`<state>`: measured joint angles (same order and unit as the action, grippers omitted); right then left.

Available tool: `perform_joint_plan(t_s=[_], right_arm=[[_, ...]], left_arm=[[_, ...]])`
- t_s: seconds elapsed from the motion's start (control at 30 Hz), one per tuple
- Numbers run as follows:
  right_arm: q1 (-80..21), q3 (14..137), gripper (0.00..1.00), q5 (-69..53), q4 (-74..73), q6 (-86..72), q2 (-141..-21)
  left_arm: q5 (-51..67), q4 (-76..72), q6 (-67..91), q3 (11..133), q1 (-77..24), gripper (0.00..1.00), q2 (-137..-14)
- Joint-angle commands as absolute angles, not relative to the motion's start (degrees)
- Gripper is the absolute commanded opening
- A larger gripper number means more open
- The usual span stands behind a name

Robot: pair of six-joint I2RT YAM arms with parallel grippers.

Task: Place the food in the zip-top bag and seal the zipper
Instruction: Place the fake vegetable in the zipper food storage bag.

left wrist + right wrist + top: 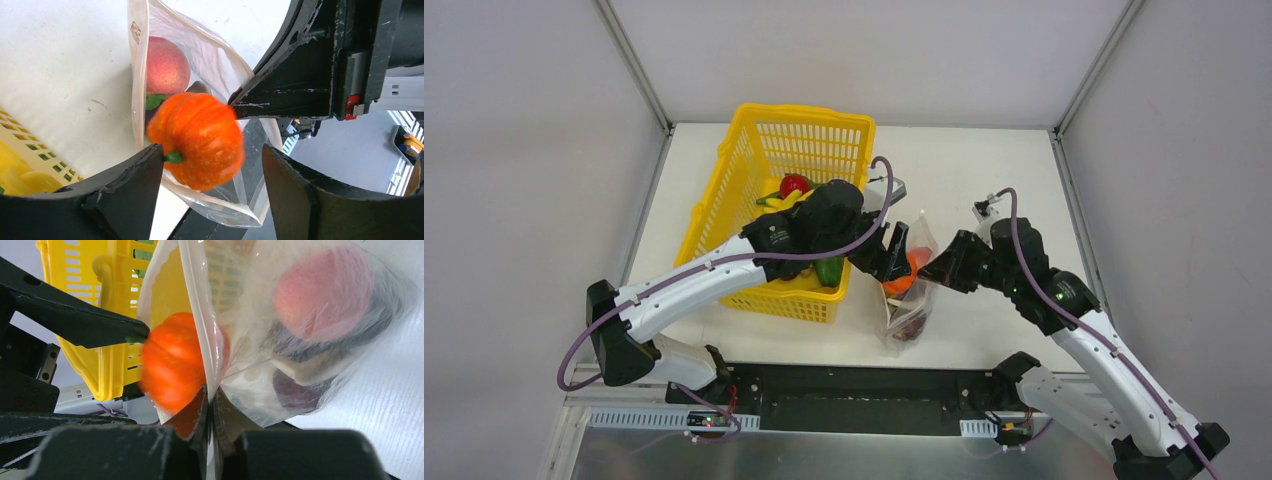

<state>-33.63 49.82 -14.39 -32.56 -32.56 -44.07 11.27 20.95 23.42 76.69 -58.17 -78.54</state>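
- The left gripper [212, 150] hangs over the mouth of the bag [911, 312], its fingers spread wide.
- An orange pumpkin [197, 140] sits between those fingers at the bag's mouth. It touches one finger by its green stem and stands clear of the other. Its outline is blurred.
- The right gripper [210, 402] has its fingers pressed together on the bag's upper edge, pinching the plastic and holding the mouth up.
- The zipper [199, 315] runs along that pinched edge, unsealed, with the mouth gaping beside it.
- The bag is near the near edge of the table [984, 180], about midway along it, just right of the basket [724, 190].
- Inside the bag are a pinkish-red peach [320, 295] and dark purple pieces [300, 347] below it, all pressed against the clear plastic.
- The basket stands on the left half of the table, reaching from near the far edge toward the near edge.
- It holds a red piece [794, 184], yellow bananas [786, 200] and a green piece [829, 270]; the left arm crosses over it and hides the rest.
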Motion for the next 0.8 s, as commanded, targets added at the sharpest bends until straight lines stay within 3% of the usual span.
perform_joint_plan(t_s=[0.0,0.4,0.57,0.77], right_arm=[[-33.68,53.2,0.07,-14.28,-32.61,-31.59,-44.1],[-33.7,51.99,0.07,-13.04,-31.64,-32.79,-42.97],[-33.68,52.23,0.07,-13.44,-31.9,-32.54,-43.71],[-33.73,51.96,0.07,-13.37,-31.82,-32.48,-44.11]], left_arm=[[10.27,22.1,21.43,79.93,-58.69,0.72,-78.24],[4.45,22.9,20.49,77.08,-59.08,0.75,-71.46],[-6.04,27.84,18.24,76.15,-59.06,0.77,-65.34],[-23.99,35.17,21.1,71.8,-60.58,0.92,-58.06]])
